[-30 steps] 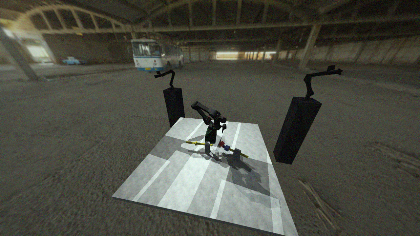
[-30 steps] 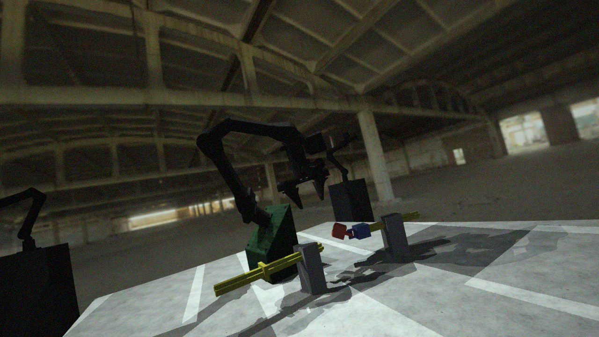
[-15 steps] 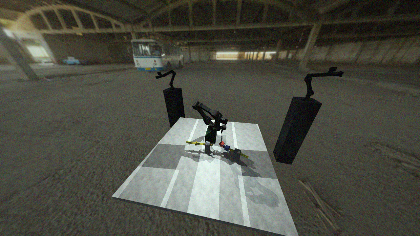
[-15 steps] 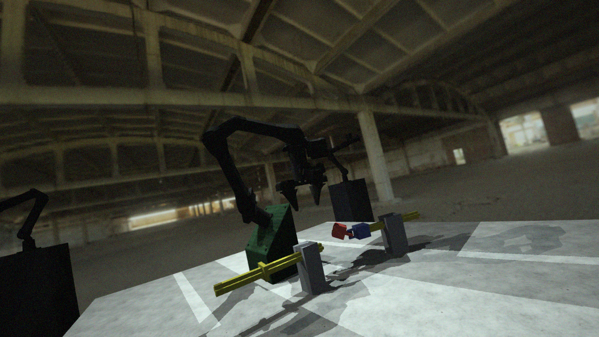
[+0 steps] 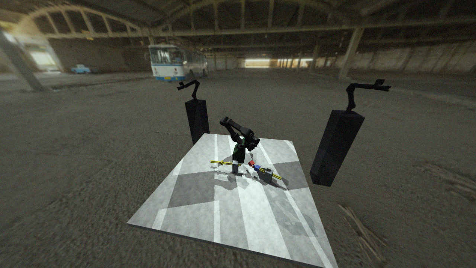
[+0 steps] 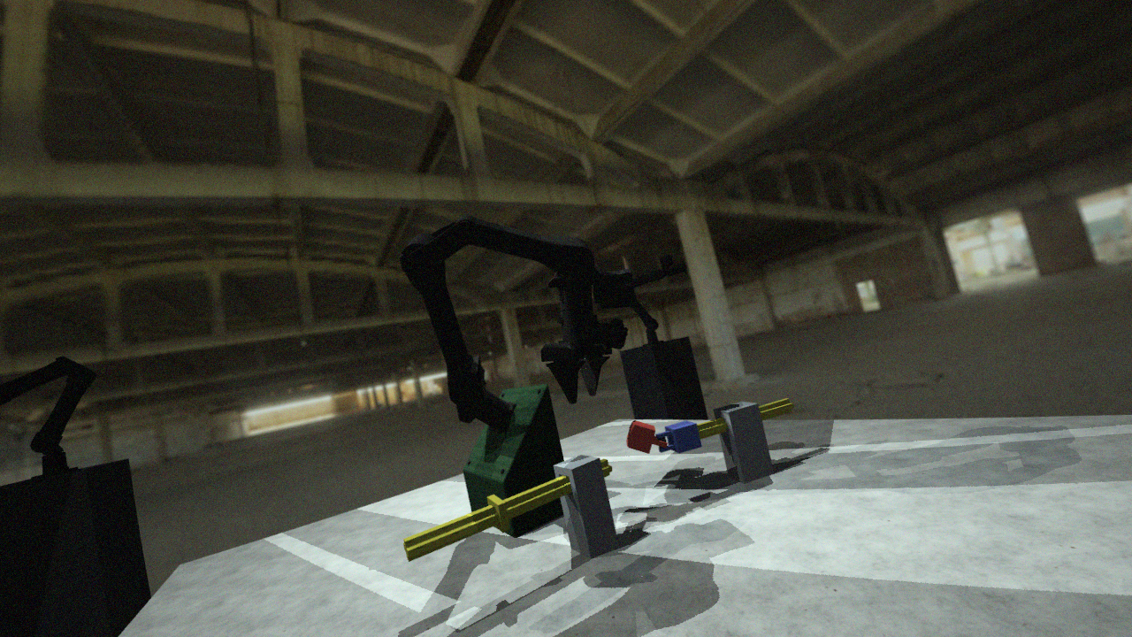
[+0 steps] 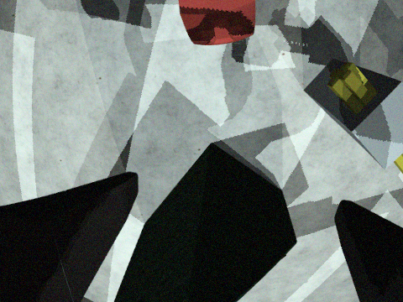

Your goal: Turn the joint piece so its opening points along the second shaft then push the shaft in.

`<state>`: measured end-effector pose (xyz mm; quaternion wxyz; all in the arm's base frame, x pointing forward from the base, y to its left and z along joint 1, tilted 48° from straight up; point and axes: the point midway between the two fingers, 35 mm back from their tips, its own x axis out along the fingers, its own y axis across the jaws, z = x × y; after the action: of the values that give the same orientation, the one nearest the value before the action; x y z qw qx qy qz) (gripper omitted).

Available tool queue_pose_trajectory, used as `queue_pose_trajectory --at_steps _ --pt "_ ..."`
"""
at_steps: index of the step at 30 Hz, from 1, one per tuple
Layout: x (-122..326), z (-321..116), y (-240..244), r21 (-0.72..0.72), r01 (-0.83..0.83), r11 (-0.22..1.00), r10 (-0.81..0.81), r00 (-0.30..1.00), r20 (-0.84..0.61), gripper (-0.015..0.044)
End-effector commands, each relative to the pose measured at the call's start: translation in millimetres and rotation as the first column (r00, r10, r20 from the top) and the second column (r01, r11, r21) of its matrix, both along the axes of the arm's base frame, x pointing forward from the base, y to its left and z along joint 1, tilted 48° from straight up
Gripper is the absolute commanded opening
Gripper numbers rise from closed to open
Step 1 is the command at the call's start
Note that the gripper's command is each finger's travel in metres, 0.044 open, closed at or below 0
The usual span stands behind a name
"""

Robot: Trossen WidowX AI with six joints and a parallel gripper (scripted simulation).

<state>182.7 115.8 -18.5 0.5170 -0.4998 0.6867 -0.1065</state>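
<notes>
The red joint piece (image 5: 251, 163) (image 6: 640, 436) (image 7: 218, 25) hangs on hinges at the blue part (image 5: 257, 167) (image 6: 681, 436) on the end of the first yellow shaft (image 5: 276, 176) (image 6: 776, 408), held in a grey block (image 5: 267, 175) (image 6: 747, 443). Its opening cannot be made out. The second yellow shaft (image 5: 216, 162) (image 6: 451, 532) (image 7: 353, 85) passes through another grey block (image 5: 235, 166) (image 6: 587, 507); its end stands apart from the red piece. My gripper (image 6: 581, 395) (image 7: 239, 197) is open and empty, pointing down above the parts, touching nothing.
The arm's green base (image 5: 238, 155) (image 6: 506, 467) stands behind the second block. The second shaft carries a yellow collar (image 6: 498, 513). Two dark pedestals (image 5: 196, 116) (image 5: 339, 143) with other arms stand beyond the table edges. Shadows cross the pale table (image 5: 199, 216).
</notes>
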Motion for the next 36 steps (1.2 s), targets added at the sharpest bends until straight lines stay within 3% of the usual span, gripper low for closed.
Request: queue_pose_trajectory --at_steps 1,6,14,26,36 --pt "2.3 -3.4 -1.8 -0.031 -0.073 0.997 0.068 0.989 -0.134 0.0440" --pt "3.4 -5.9 -3.3 -0.043 -0.125 0.991 0.111 0.966 -0.235 0.0440" --pt "4.5 -9.2 -6.1 -0.043 -0.125 0.991 0.111 0.966 -0.235 0.0440" --pt "14.0 -59.2 -60.7 -0.047 -0.124 0.991 0.110 0.966 -0.234 0.0440" --pt "23.4 -66.1 -52.9 -0.047 -0.124 0.991 0.110 0.966 -0.233 0.0440"
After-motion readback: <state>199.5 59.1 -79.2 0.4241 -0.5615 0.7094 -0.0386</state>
